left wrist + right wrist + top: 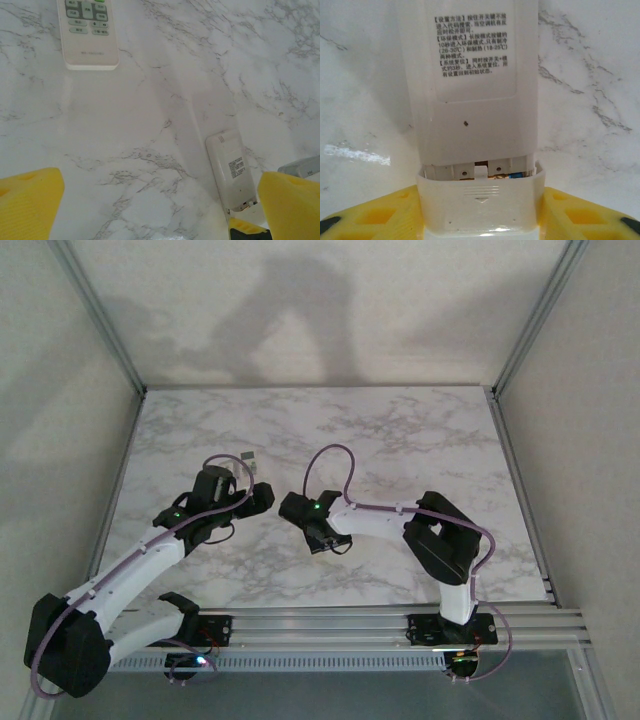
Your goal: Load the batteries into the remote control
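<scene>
- Step in hand, as we judge it: the cover stage. The remote (475,100) lies back-up on the table (400,430). Its cover (480,200) sits partly slid, and the gap bares the latch tab (480,171). A blue-orange fleck shows in the gap; we cannot tell if it is a battery.
- The right gripper (480,217) is clamped across the cover end, one finger on each side.
- The left gripper (160,210) gapes wide and holds nothing. One of its fingers (290,205) hangs well above the table, clear of the remote.
- Next move, we think: the left clamps the body so the cover can travel straight along the long axis. Any twist may jam the tab.
- Room: both grippers crowd mid-table, near each other. A second remote (87,35) lies face-up, well apart. The side rail (120,480) and near rail (330,625) are well off, with open marble around.
</scene>
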